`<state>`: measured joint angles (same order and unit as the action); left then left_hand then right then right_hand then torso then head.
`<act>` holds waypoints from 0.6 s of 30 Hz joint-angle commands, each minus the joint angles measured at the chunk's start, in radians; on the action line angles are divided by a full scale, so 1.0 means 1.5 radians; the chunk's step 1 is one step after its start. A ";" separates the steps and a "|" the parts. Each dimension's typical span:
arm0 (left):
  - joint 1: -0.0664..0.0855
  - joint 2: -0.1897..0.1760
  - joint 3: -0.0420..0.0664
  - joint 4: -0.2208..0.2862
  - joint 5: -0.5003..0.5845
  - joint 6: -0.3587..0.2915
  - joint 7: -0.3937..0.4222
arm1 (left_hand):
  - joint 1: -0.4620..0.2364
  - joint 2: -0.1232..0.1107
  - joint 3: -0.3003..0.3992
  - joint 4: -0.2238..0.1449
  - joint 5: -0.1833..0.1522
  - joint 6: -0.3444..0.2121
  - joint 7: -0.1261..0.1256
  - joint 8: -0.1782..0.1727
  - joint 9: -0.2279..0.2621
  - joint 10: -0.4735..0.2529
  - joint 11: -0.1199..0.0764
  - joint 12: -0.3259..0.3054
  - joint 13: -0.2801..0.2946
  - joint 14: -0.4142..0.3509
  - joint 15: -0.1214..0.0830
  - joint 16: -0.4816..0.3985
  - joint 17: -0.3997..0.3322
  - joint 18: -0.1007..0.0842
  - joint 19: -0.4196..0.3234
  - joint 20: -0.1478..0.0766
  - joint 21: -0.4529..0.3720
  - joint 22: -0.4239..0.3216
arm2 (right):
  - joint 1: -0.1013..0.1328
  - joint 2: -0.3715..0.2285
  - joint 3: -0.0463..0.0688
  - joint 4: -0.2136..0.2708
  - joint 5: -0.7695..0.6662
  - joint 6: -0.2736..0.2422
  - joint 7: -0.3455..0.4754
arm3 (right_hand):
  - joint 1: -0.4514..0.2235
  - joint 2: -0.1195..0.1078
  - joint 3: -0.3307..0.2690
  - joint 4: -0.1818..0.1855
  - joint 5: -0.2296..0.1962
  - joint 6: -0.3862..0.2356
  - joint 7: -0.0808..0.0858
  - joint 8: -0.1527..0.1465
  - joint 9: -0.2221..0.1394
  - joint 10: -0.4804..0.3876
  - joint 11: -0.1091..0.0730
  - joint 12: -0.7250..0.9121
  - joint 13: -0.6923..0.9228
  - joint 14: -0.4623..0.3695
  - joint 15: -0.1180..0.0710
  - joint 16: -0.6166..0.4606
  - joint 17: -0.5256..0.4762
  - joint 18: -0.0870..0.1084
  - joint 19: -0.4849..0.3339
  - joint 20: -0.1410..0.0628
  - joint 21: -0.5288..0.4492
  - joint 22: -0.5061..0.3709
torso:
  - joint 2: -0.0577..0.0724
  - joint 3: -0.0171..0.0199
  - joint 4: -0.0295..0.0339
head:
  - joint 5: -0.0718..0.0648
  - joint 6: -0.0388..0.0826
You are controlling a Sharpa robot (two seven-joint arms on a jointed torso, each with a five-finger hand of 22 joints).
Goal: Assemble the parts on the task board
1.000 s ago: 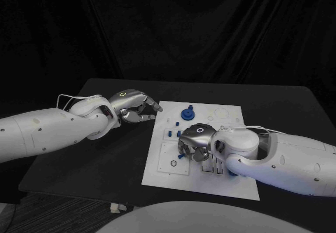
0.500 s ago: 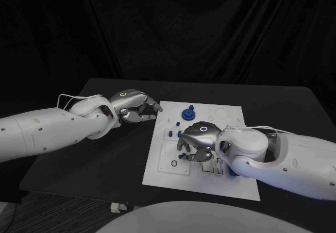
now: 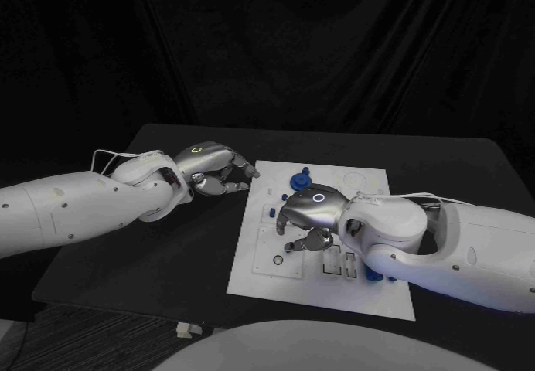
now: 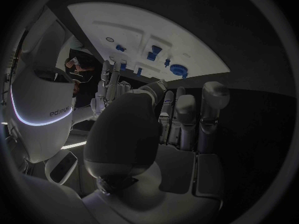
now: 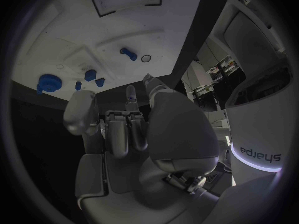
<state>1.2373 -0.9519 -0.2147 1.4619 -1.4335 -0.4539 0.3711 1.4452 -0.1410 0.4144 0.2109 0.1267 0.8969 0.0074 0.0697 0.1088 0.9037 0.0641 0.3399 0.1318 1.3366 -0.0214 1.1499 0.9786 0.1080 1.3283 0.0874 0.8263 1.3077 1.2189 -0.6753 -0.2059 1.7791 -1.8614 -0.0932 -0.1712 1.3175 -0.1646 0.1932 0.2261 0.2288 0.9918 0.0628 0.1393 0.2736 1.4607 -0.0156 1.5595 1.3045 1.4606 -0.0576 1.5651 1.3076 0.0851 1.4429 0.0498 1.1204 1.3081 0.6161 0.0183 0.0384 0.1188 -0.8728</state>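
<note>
A black table carries a white task board at its middle. At the left, the robot's left hand hovers over the bare table just beside the board's left edge. Its fingers are curled inward, close together, and hold nothing.

Just beyond those fingertips, on the far part of the board, sits a round blue part, with a smaller blue piece right behind it.

To the right, the right hand hangs over the middle of the board, palm down. Its fingers are bent downward and slightly apart; the wrist view shows nothing between them. The fingertips do not touch the board.

Near those fingertips lie a small black ring and, in the wrist view, a short blue peg. More blue parts peek out from beneath the right forearm.
</note>
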 commanded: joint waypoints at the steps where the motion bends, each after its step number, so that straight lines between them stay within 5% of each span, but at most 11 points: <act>1: -0.001 0.001 0.001 0.001 0.005 -0.001 0.007 | -0.001 0.006 0.003 0.001 0.004 0.000 0.005 -0.002 -0.001 0.002 0.001 0.002 0.001 -0.005 -0.001 -0.004 -0.001 0.008 -0.005 -0.001 -0.005 0.069 | 0.000 0.006 0.000 -0.001 -0.029 0.019 -0.009 | 0.021 -0.006 0.001 -0.003 0.047 0.008 -0.002 0.005 0.009 0.073 0.001 0.008 0.178 0.073 -0.006 0.004 0.175 -0.028 0.037 -0.006 0.136 0.138 | 0.000 0.0001 -0.0003 | -0.001 0.000; 7: -0.001 0.002 0.001 0.001 0.005 -0.001 0.007 | -0.001 0.006 0.003 0.001 0.004 0.000 0.005 -0.002 -0.001 0.002 0.001 0.002 0.001 -0.005 -0.001 -0.004 -0.001 0.008 -0.005 -0.001 -0.005 0.069 | -0.005 0.020 0.000 -0.005 -0.050 0.051 -0.022 | 0.033 -0.014 -0.003 0.012 0.066 0.007 -0.003 0.005 0.024 0.073 0.000 0.008 0.178 0.073 -0.014 0.004 0.175 -0.047 0.069 -0.013 0.256 0.163 | 0.000 0.0000 -0.0006 | -0.003 0.000; 18: -0.001 0.003 0.001 0.000 0.005 0.000 0.008 | 0.000 0.006 0.003 0.000 0.004 0.000 0.005 -0.002 -0.001 0.001 0.001 0.002 0.001 -0.005 -0.001 -0.005 -0.001 0.008 -0.005 -0.001 -0.004 0.069 | -0.025 0.035 0.000 -0.014 -0.065 0.079 -0.045 | 0.039 -0.016 -0.006 0.020 0.079 -0.003 0.006 0.002 0.037 0.073 0.013 0.008 0.178 0.073 -0.007 0.004 0.175 -0.054 0.079 -0.008 0.286 0.171 | 0.000 0.0000 -0.0006 | -0.001 0.000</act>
<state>1.2372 -0.9487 -0.2147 1.4602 -1.4335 -0.4537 0.3715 1.4452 -0.1410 0.4144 0.2109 0.1267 0.8970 0.0074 0.0697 0.1089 0.9037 0.0641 0.3399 0.1317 1.3366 -0.0214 1.1460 0.9777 0.1079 1.3283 0.0874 0.8263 1.3075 1.1850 -0.6245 -0.2059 1.7591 -1.9263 -0.0138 -0.2007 1.3690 -0.1868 0.1835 0.2526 0.3440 0.9883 0.0659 0.1452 0.3284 1.4647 -0.0032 1.5674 1.3079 1.4662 -0.0724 1.5679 1.3080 0.0230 1.4670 0.0360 1.5448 1.3079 0.6159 0.0183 0.0375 0.1160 -0.8728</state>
